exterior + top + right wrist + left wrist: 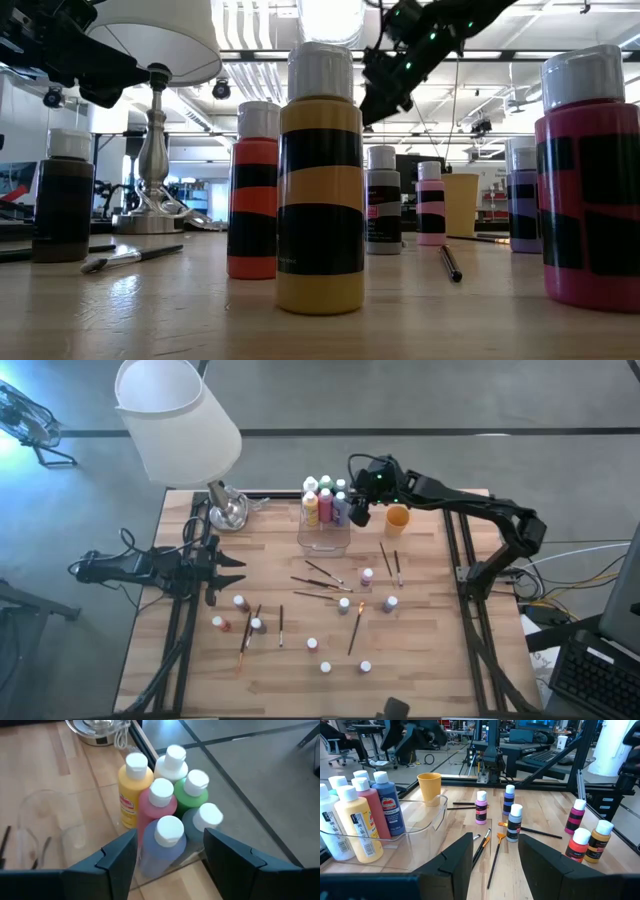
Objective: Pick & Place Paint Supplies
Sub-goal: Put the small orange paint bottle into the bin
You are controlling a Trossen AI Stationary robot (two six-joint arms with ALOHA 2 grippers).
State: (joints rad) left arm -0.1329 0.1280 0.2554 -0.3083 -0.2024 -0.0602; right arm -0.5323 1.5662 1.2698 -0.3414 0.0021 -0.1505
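Several white-capped paint bottles (161, 802) stand upright, packed together at the far end of the clear plastic box (323, 540). My right gripper (170, 865) hangs open above them; its fingers stand on either side of the blue bottle (167, 840) and touch nothing. Several more small bottles (345, 603) stand on the wooden table, and thin paintbrushes (320, 582) lie flat among them. At the table's left edge my left gripper (495, 870) waits open and level, pointing across the table.
An orange cup (397, 517) stands just right of the box, close to my right gripper (358, 510). A lamp with a white shade (180, 420) and metal base (228, 512) stands at the far left. Bare wood lies along the near edge.
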